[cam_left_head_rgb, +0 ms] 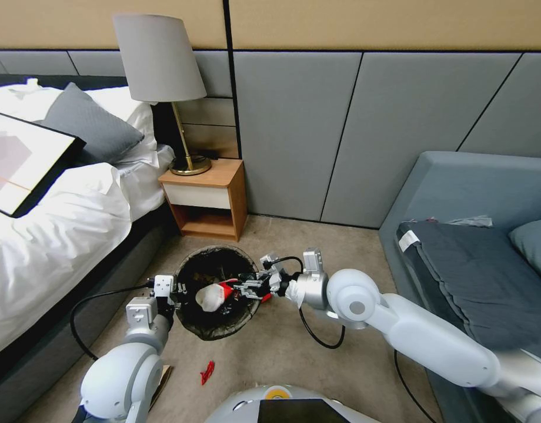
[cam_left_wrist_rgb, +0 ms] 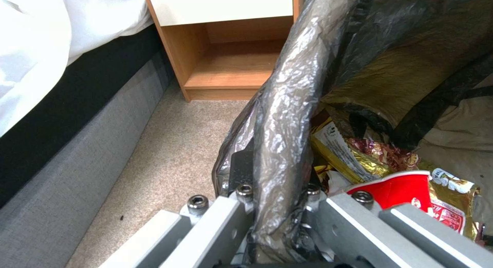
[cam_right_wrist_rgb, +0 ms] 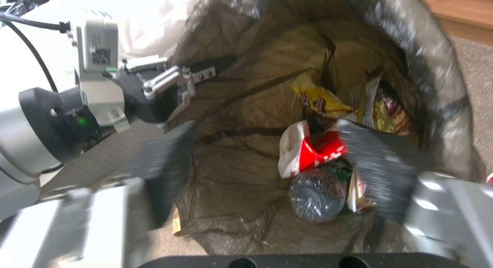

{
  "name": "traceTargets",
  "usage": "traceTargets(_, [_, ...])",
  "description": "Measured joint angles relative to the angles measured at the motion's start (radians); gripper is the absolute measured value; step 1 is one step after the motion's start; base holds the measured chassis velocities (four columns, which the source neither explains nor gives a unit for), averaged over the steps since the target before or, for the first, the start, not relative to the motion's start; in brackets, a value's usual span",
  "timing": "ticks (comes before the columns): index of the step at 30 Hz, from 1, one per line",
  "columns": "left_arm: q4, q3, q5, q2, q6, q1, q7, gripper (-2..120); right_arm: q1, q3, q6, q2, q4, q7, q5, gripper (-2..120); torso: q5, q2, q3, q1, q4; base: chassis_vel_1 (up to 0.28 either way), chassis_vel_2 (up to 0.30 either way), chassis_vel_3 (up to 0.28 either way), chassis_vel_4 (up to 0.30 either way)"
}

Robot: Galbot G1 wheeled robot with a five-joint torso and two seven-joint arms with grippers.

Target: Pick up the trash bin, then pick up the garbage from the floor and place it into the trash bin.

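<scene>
Two end effectors at bin rim point(cam_left_head_rgb: 191, 271)

No text can be read with certainty. The snack wrappers point(cam_left_wrist_rgb: 354, 152) in the trash bin point(cam_left_wrist_rgb: 287, 106) carry small print too blurred to make out, as does the sticker point(cam_right_wrist_rgb: 103, 56) on the left wrist.

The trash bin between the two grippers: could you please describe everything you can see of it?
The trash bin is round, lined with a crinkled black plastic bag folded over its rim. It sits by the bed, before the nightstand. The left gripper clamps its rim; the right gripper hangs open above its mouth. Inside lie yellow wrappers and a red-and-white packet.
</scene>
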Motion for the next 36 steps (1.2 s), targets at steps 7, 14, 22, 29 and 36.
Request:
traceTargets(7, [0.001, -0.007, 0.000, 0.004, 0.000, -0.001, 0.005, 0, 0.004, 0.069, 0.000, -0.009, 0.022, 0.002, 0.001, 100, 0.0001, 0.000, 0.000, 0.000, 0.0000, 0.000, 0.000, 0.000, 0.000])
traceTargets(14, [0.001, -0.012, -0.008, 0.006, 0.000, -0.001, 0.004, 0, -0.025, 0.209, -0.008, -0.049, -0.005, 0.021, -0.250, 100, 0.0000, 0.000, 0.000, 0.000, 0.0001, 0.000, 0.000, 0.000, 0.000])
traceTargets(22, [0.000, -0.032, -0.026, 0.006, 0.000, -0.007, 0.000, 0, -0.254, 0.536, 0.182, 0.003, -0.104, 0.001, -0.748, 100, 0.0002, 0.000, 0.000, 0.000, 0.0003, 0.000, 0.000, 0.000, 0.000])
traceTargets(29, [-0.009, -0.035, -0.035, 0.005, 0.000, -0.005, -0.003, 0, -0.494, 0.822, 0.318, 0.083, -0.151, -0.066, -1.008, 100, 0.0003, 0.000, 0.000, 0.000, -0.0003, 0.000, 0.000, 0.000, 0.000])
traceTargets(36, [-0.017, -0.035, -0.046, 0.005, 0.000, -0.003, -0.008, 0, -0.702, 0.969, 0.405, 0.189, -0.140, -0.090, -1.122, 100, 0.0001, 0.000, 0.000, 0.000, -0.0003, 0.000, 0.000, 0.000, 0.000])
